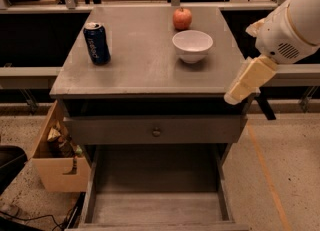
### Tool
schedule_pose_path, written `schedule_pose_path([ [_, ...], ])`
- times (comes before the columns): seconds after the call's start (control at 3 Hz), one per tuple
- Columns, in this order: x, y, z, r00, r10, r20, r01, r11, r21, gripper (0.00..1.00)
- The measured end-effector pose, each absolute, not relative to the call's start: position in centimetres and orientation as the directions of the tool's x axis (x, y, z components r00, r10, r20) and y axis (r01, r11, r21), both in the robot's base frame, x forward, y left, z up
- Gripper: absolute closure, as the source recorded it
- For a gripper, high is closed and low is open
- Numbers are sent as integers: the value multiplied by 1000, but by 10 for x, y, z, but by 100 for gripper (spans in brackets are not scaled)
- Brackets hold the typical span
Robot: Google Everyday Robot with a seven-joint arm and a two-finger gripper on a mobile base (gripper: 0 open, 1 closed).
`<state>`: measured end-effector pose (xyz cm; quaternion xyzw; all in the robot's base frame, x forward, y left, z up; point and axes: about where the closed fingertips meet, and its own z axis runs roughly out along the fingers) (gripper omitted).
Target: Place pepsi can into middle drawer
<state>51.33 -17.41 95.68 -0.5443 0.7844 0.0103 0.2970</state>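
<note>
The pepsi can [97,43], dark blue with white lettering and a silver top, stands upright at the left of the grey cabinet top [140,70]. The middle drawer [155,210] is pulled out at the bottom of the view and shows a bare, streaky grey floor. My gripper [245,82], a cream part below the white arm [292,22], hangs at the cabinet's right front corner. It is far to the right of the can and holds nothing that I can see.
A white bowl [192,45] and a red apple [182,18] sit on the right half of the cabinet top. A closed drawer front with a round knob [156,131] is above the open drawer. A cardboard box [57,155] of clutter stands on the floor at the left.
</note>
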Motion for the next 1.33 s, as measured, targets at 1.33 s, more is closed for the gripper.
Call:
schedule_pose_path([
  [1.33,623,-88,957,8,-476,-880,-778,550,-304,0],
])
